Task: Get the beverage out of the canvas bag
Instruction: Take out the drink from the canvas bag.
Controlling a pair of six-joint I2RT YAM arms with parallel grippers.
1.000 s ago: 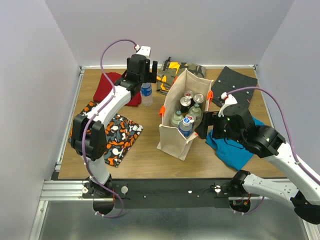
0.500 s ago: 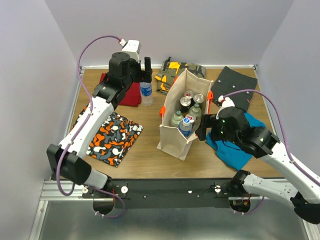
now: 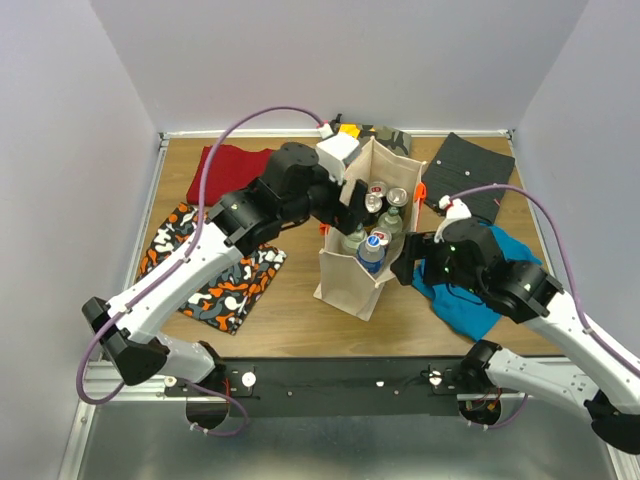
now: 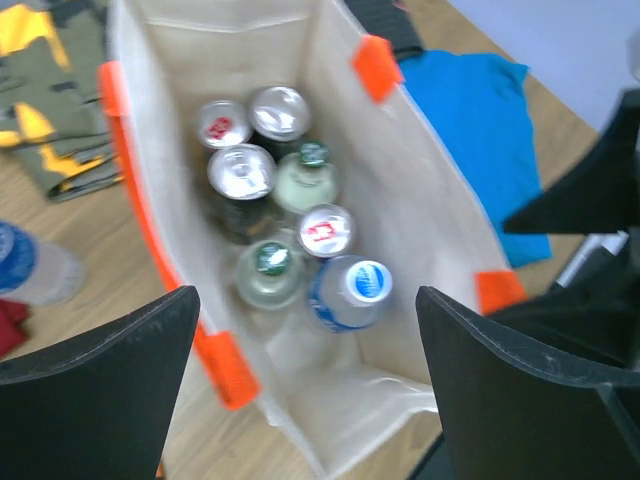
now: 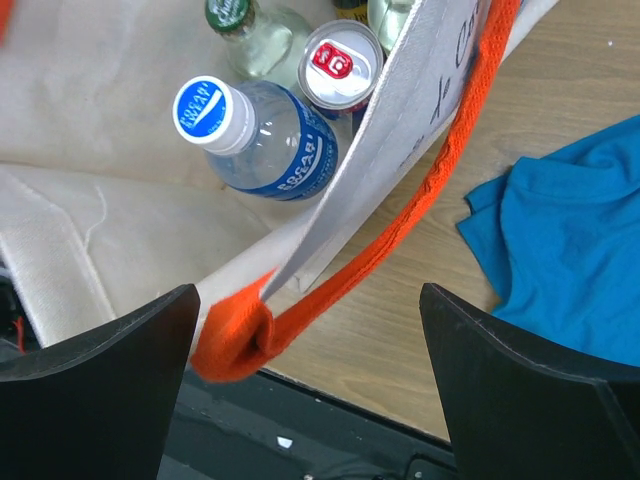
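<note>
Filling most of the overhead view, the wooden table carries the canvas bag, which stands upright at centre frame with its mouth open.

The left gripper hangs over the bag's upper-left rim. In its wrist view the jaws stand wide apart, one finger in each lower corner and the bag's mouth between them. They hold nothing.

The right gripper sits just beside the bag's right wall, its jaws equally wide and empty. In its wrist view an orange handle runs diagonally across the gap between the fingers. Whether it touches either finger I cannot tell.

Flat clothes lie around the bag:
- a blue shirt at lower right, under the right arm
- a patterned orange-and-black cloth at lower left
- a red cloth at upper left
- a dark cloth at upper right

Inside the bag the beverages stand packed together:
- a clear water bottle with a blue cap nearest the bottom of the frame
- silver-topped cans
- two green-capped bottles

Another bottle, blurred, stands on the table at the left edge of the left wrist view.
</note>
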